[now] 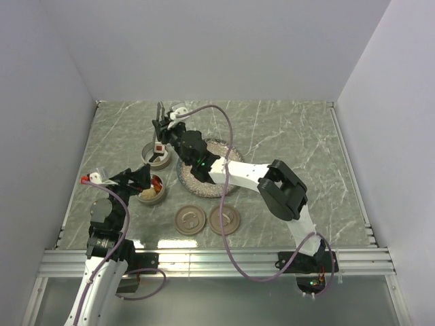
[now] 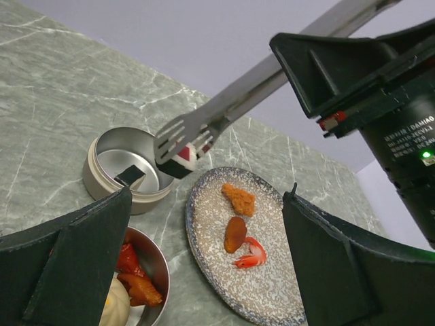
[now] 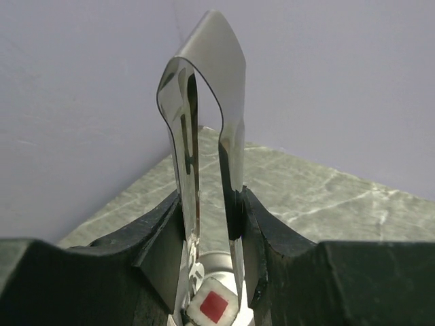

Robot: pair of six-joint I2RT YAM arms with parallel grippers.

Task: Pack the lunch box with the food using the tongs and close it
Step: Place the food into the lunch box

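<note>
My right gripper (image 1: 175,130) (image 3: 211,231) is shut on the tongs (image 1: 160,114) (image 2: 231,109) (image 3: 204,102), squeezing their two arms together. The tong tips pinch a white square with a red centre (image 1: 158,146) (image 2: 187,160) (image 3: 215,305), held just over the far round metal lunch box tin (image 1: 160,160) (image 2: 102,170). The near tin (image 1: 152,193) (image 2: 158,265) holds red and orange pieces (image 2: 130,266) and a beige ball (image 2: 115,307). My left gripper (image 1: 139,178) (image 2: 207,204) hangs open above the near tin. An orange piece (image 2: 239,198), a brown piece (image 2: 235,233) and a red shrimp (image 2: 251,252) lie on the plate.
The speckled grey plate (image 1: 197,185) (image 2: 224,285) lies right of the tins, partly under my right arm. Two round brown lids (image 1: 190,220) (image 1: 223,219) lie side by side near the front edge. Walls close the table at left, back and right.
</note>
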